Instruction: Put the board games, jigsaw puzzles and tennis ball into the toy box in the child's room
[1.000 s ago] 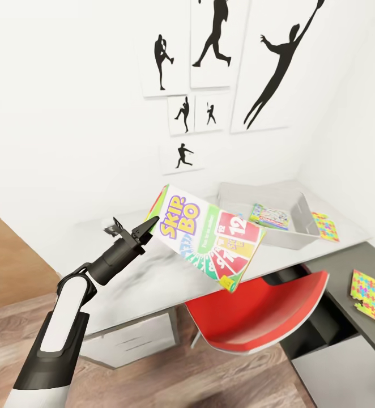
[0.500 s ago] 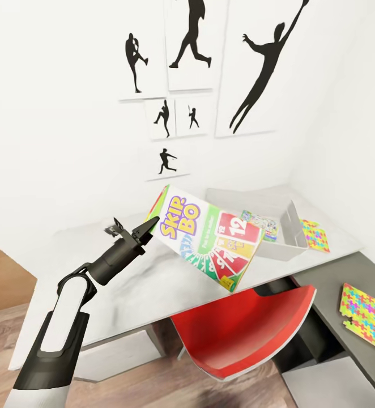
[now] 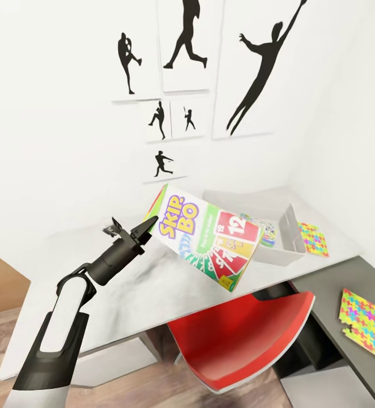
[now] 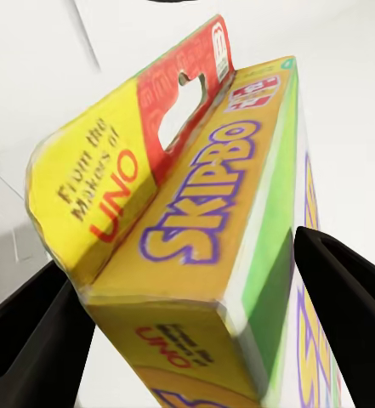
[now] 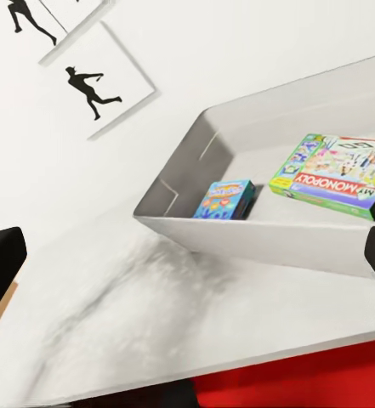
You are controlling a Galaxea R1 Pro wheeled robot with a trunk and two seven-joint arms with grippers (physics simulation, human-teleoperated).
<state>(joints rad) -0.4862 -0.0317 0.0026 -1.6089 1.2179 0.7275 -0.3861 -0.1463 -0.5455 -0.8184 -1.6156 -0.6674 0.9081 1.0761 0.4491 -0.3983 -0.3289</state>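
Toy box [image 3: 278,255] nearer; board game [image 3: 210,238] tilted.

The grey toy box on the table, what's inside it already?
Inside the toy box lie a green-edged Monopoly game and a small blue box. In the head view, the Skip-Bo box held in the left pincer covers part of the bin.

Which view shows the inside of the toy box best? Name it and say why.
The right wrist view: it looks over the toy box's near wall onto the Monopoly box and a small blue box inside. The head view shows the toy box half hidden behind the Skip-Bo box. The left wrist view shows Skip-Bo up close.
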